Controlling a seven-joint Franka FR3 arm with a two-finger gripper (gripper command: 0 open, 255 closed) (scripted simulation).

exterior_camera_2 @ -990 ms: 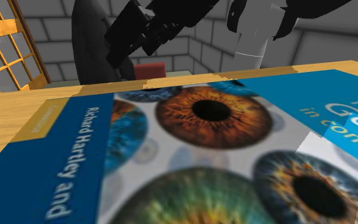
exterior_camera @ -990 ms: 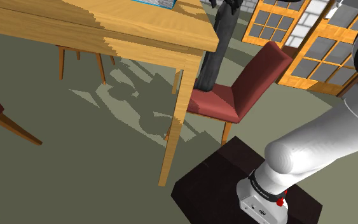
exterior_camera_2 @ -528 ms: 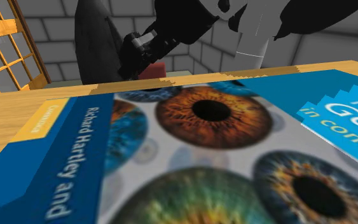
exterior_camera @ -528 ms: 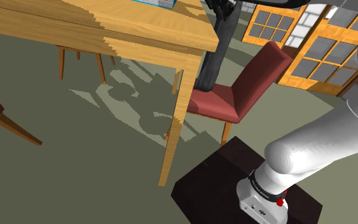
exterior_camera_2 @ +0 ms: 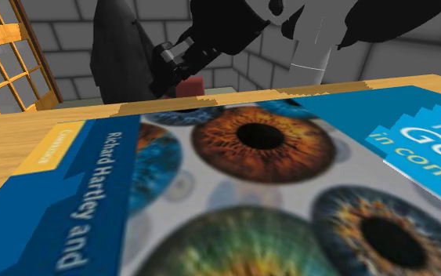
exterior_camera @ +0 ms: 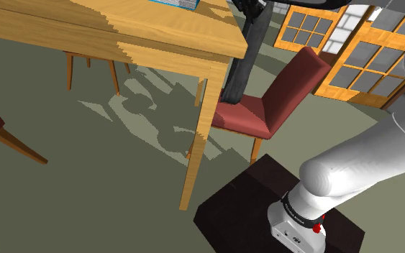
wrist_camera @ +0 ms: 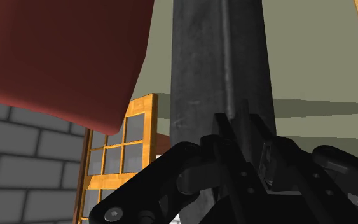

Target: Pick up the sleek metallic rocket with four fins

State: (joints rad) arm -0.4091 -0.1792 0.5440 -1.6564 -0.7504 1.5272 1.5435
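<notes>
A wooden tabletop [exterior_camera: 85, 32] takes up the upper left of the shoulder view, standing on a grey-green floor [exterior_camera: 85, 165], with wooden lattice doors [exterior_camera: 366, 50] behind. The white arm [exterior_camera: 366, 162] rises from its dark stand [exterior_camera: 265, 194] at the lower right. A red chair [exterior_camera: 280, 93] sits just beside the table's corner. On its seat stands the rocket [exterior_camera: 245, 50], a tall, dark grey body, upright between the table's edge and the chair's back and running up out of the picture.

From across the tabletop [exterior_camera_2: 23, 137], a large book printed with coloured eyes [exterior_camera_2: 242, 204] lies nearest the camera, a blue title band on its cover's right side. The rocket [exterior_camera_2: 117, 55] stands beyond the table's far edge.

The black end effector [exterior_camera_2: 162, 69] meets the rocket from the second exterior view's right. Seen from the wrist, the end effector [wrist_camera: 247, 149] is drawn close on a thin ridge running down the rocket [wrist_camera: 215, 63], clamped to it, with the chair [wrist_camera: 56, 51] alongside.
</notes>
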